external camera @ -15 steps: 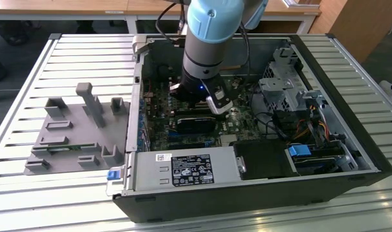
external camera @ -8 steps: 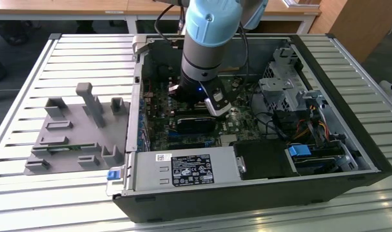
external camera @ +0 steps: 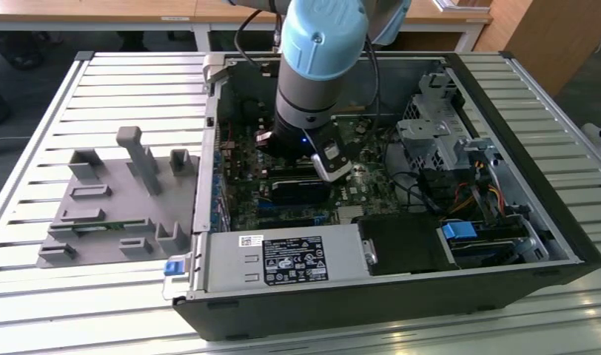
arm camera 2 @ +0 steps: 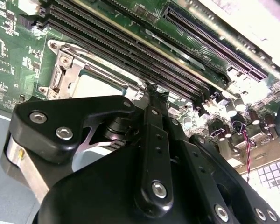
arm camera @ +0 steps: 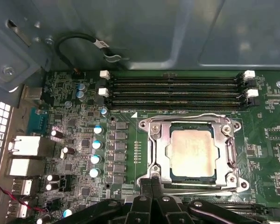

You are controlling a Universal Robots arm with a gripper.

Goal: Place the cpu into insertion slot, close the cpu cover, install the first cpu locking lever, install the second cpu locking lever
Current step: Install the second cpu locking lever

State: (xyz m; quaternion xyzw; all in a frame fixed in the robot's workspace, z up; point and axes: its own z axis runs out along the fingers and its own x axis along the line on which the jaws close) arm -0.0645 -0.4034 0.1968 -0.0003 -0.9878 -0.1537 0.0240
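Pincer (arm camera: pixel 151 179) closed with fingertips together, holding nothing, poised at the edge of the cpu cover (arm camera: pixel 161 154), which lies shut over the cpu (arm camera: pixel 192 152) seated in the insertion slot (arm camera: pixel 192 179), memory slots (arm camera: pixel 175 92) just beyond.

1. cpu (arm camera: pixel 192 152): silver-grey square chip, seated flat in the insertion slot (arm camera: pixel 173 176), top showing through the window.
2. cpu cover (arm camera: pixel 164 150): silvery metal frame, closed down flat over the chip.
3. Slot sits on green board, memory slots at its 12 o'clock in the first wrist view.
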